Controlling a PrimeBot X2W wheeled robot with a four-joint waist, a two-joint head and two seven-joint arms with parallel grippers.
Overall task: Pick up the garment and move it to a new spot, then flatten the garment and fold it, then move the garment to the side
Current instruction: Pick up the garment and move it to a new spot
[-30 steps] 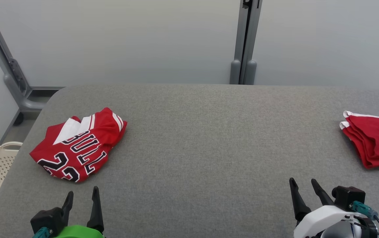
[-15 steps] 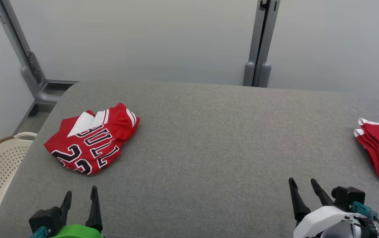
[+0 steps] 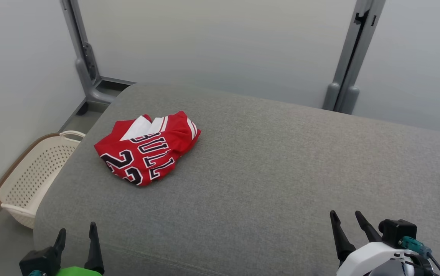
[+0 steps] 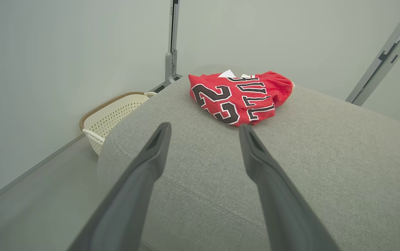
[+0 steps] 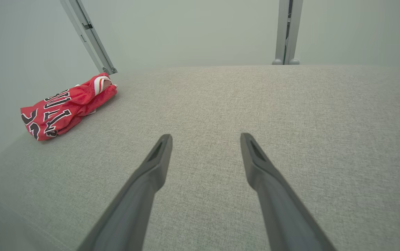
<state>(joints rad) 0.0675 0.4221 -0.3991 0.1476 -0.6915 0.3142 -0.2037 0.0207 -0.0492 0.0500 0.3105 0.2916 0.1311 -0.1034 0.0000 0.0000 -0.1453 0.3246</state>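
On grey padding (image 3: 262, 172), jersey (image 3: 147, 147) reads "BULL 23"; left fingers (image 4: 151, 157), right fingers (image 5: 261, 170) gape empty.

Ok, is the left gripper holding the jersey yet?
No, the left gripper stands open and empty, short of the jersey.

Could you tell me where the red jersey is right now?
In the head view the red jersey lies bunched on the grey table, far left, near the cream basket on the floor.
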